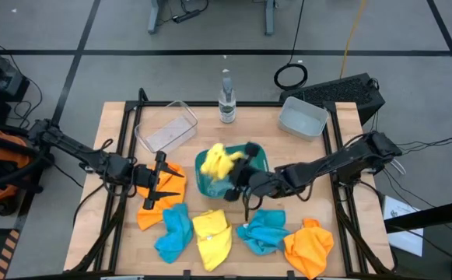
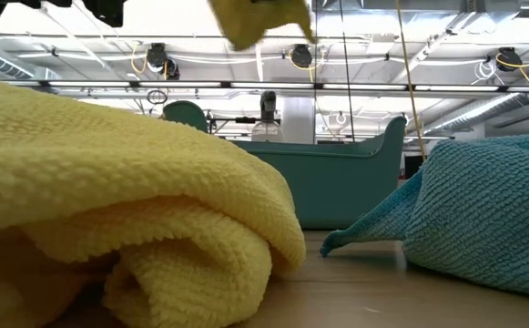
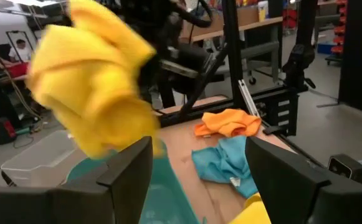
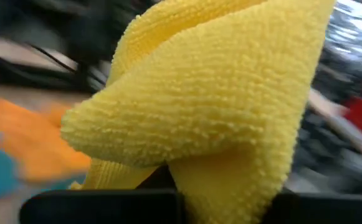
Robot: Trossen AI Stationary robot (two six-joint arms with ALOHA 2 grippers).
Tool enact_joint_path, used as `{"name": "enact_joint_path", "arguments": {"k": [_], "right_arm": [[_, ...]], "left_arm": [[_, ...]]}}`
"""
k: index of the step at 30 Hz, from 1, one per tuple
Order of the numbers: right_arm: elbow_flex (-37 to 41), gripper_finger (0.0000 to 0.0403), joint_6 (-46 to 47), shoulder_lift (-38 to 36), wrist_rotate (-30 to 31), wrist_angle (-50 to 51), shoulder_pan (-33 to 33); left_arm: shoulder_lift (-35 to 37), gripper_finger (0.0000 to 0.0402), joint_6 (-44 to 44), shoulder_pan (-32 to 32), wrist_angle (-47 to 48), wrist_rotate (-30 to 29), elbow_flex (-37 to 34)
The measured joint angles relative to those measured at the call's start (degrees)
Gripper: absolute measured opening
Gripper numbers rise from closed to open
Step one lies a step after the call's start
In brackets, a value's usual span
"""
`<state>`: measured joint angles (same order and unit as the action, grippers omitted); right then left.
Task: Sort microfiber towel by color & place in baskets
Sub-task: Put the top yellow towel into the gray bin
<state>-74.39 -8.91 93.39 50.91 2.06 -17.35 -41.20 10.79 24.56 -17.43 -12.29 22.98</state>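
Observation:
My right gripper [image 1: 240,176] reaches in from the right and is shut on a yellow towel [image 1: 219,162], which it carries bunched above the teal basket [image 1: 261,160]. The same towel shows in the left wrist view [image 3: 87,81] and at the top of the low view [image 2: 259,23]. My left gripper [image 1: 166,185] stands open just left of the teal basket, over an orange towel [image 1: 157,208] that lies on the table, with nothing between its fingers [image 3: 131,168]. The clear basket [image 1: 166,128] and the pale grey basket [image 1: 302,117] stand at the back. My right gripper holds the yellow towel by a bunched fold [image 4: 187,162], several layers thick, coming at it about level from the table's right. The cloth itself hides the fingertips. The towel is lifted clear and hangs crumpled above the teal basket.
Along the near edge lie a teal towel [image 1: 173,231], a yellow towel [image 1: 212,237], another teal towel [image 1: 263,231] and an orange towel [image 1: 310,245]. A clear bottle [image 1: 226,101] stands at the far middle between the clear and grey baskets.

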Motion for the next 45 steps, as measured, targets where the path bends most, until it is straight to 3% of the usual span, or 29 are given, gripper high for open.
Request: {"name": "enact_joint_path", "arguments": {"k": [3,11,16,23,31,39,45], "right_arm": [[0.00,0.0031,4.26,-4.06,4.66,13.63,2.35],[0.00,0.0033,26.36,-11.61,4.00,51.02,14.73],[0.00,0.0033,30.87,-12.34,-1.83,60.77,26.11],[3.98,0.0033,19.16,-11.68,-10.86,54.22,40.56],[14.42,0.0034,10.92,-11.75,-14.96,40.41,53.56],[25.61,0.0034,6.05,-11.73,-15.37,23.78,59.51],[30.41,0.0036,5.17,-11.73,-19.80,20.54,61.68]], "left_arm": [[0.03,0.0262,0.00,0.02,0.51,0.00,0.00],[-0.07,0.0262,-0.07,0.02,0.40,-0.04,0.00],[-0.08,0.0262,-1.49,0.00,0.03,-0.09,0.00],[-0.13,0.0262,-1.57,0.00,-0.22,-0.13,0.00],[-0.17,0.0262,-1.70,0.00,-0.09,-0.12,0.00],[-0.17,0.0262,-3.04,0.00,0.00,-0.07,0.00],[-0.65,0.0262,-3.04,-0.02,-0.03,-0.02,0.00]]}}
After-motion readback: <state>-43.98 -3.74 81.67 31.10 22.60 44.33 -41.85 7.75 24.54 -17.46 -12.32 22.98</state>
